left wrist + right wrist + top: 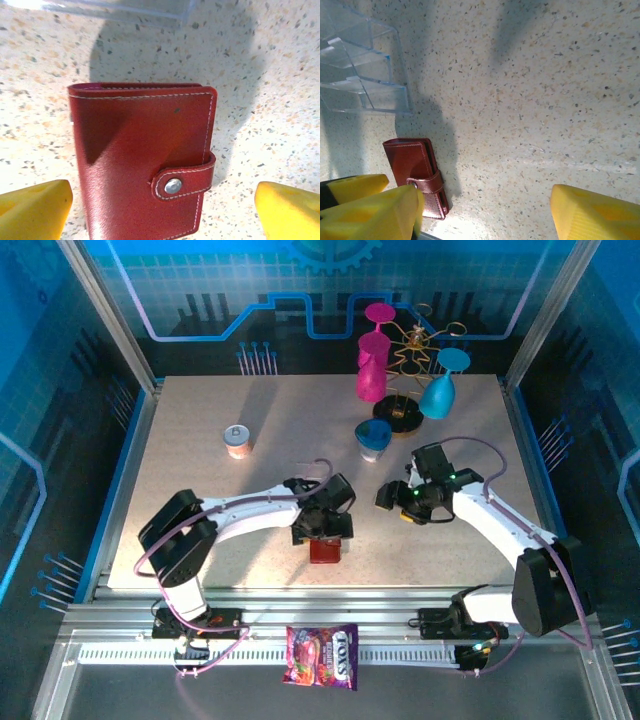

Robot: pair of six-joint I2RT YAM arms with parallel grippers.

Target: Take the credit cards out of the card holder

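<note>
Left wrist view: card holder [142, 160] lies flat on the table [270, 100], closed. Its long axis runs up and down the frame, with the far short edge toward the acrylic tray [120, 10] and a gap between them. A snap tab wraps round the right long edge, low in frame, fastened by a silver stud. The cover is dark red grained leather with pale stitching along the edges and round the tab.

Left gripper [160, 215] is spread wide and holds nothing. Its yellow fingertips [30, 210] straddle the wallet's near end: the left one just beside the edge, the right one well clear.

Right wrist view: the same wallet sits lower left, long axis tilted slightly off vertical, tab on the right edge, with the clear tray above it. Right gripper [485, 215] is partly open and empty, over bare tabletop beside the wallet.

Top view: the wallet lies front and centre, directly under the left gripper, with the right gripper off to its right.

The surface is pale speckled stone-look board in an aluminium frame. Behind it are blue-lit panels with a circuit pattern. Also on the table are a small tin can [238, 440], a wire rack [410, 370] carrying magenta and teal goblets, and a blue cup [372, 438]. A sweets bag [322, 655] lies on the near rail.
</note>
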